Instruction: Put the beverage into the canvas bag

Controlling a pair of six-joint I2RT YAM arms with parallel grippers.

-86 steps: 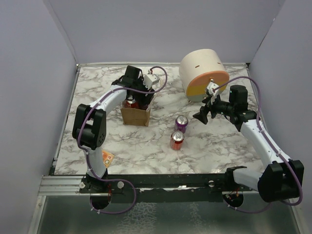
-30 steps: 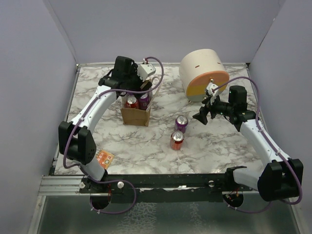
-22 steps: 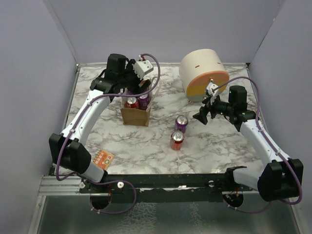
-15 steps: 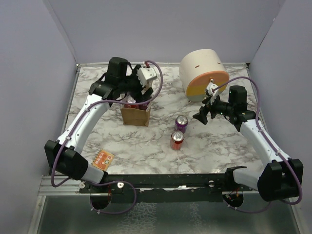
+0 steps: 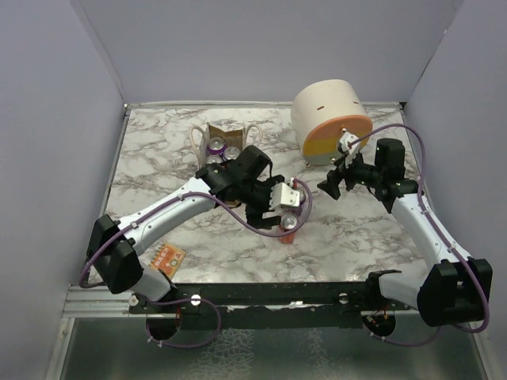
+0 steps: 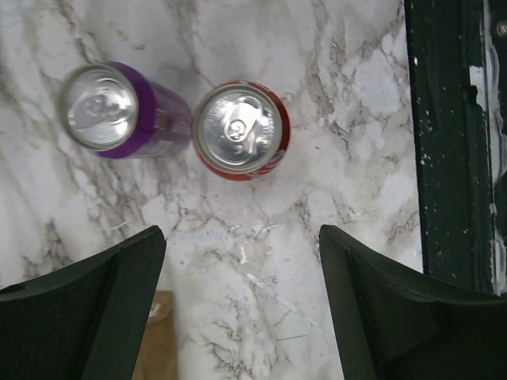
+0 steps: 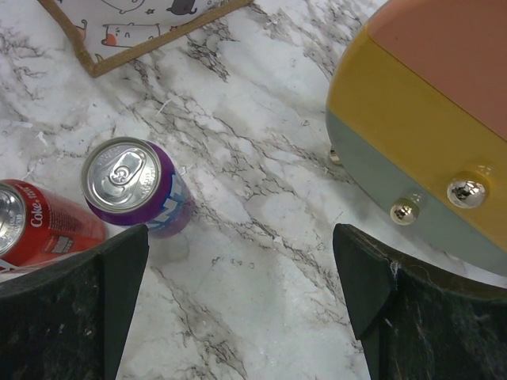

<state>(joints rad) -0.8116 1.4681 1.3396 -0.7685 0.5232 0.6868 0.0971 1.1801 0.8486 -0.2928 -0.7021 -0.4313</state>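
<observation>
The canvas bag (image 5: 224, 134) stands at the back left with its white handles spread and three cans showing in its mouth. Its printed side (image 7: 135, 32) edges the right wrist view. Two beverage cans stand loose mid-table: a red one (image 5: 287, 226) (image 6: 242, 131) (image 7: 40, 222) and a purple one (image 6: 103, 107) (image 7: 135, 186). My left gripper (image 5: 287, 204) (image 6: 240, 233) hangs open over them, nothing between its fingers, and hides the purple can from above. The right gripper (image 5: 329, 186) (image 7: 240, 237) stands open and empty to their right.
A large cream cylinder (image 5: 333, 123) (image 7: 436, 103) with an orange-yellow face sits at the back right, close behind my right gripper. An orange card (image 5: 166, 257) lies near the front left. The dark front rail (image 6: 451, 158) runs just past the red can.
My left arm has swung from over the bag at the back to the two loose cans mid-table. The bag now shows uncovered. The right arm has barely moved.
</observation>
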